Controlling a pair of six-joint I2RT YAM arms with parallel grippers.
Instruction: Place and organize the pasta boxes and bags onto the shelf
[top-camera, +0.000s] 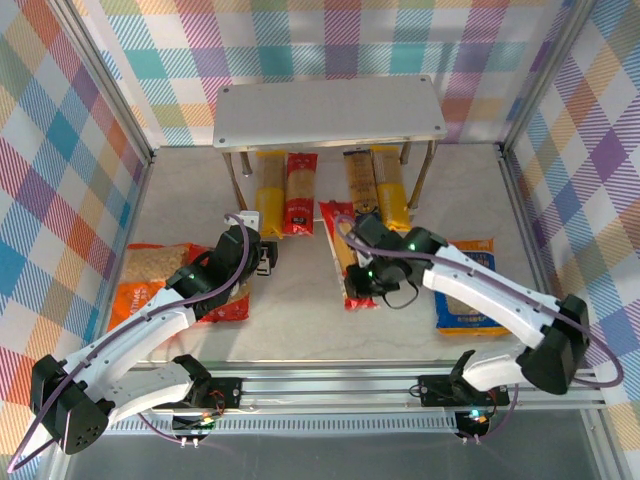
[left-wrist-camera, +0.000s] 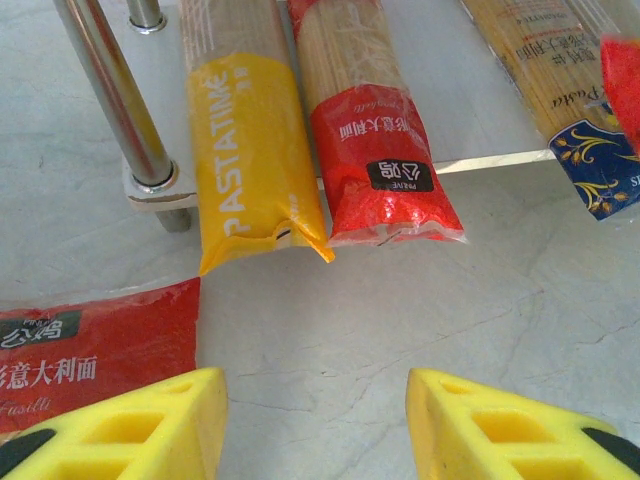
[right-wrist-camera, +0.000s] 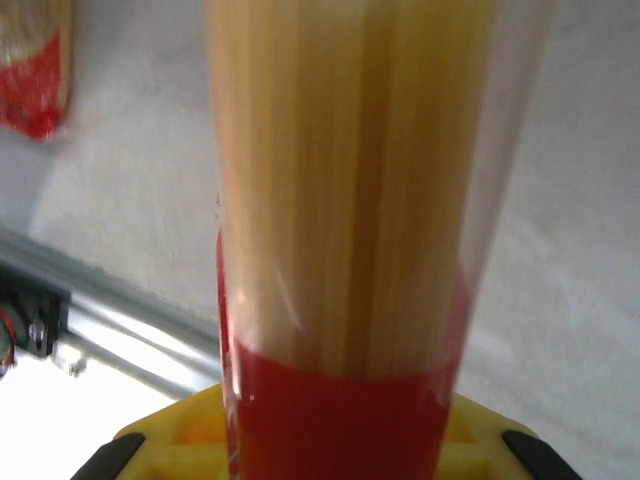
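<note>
Right tool: clamped on the red end of a red spaghetti pack, one yellow finger on each side. In the top view that pack runs lengthwise towards the shelf, in front of it. Its gripped end is lifted off the tabletop.

Left tool: jaws apart, nothing between them, well above bare tabletop. The red bag is just beside its left finger.

Ahead of it, a yellow pack and a second red pack lie side by side on the shelf's lower board, near ends past the front edge. The dark blue pack sits further right on the same board, with another yellow pack next to it.

The orange bag is on the tabletop at left, beside the red bag. The blue bag is at right, partly under your right arm.
</note>
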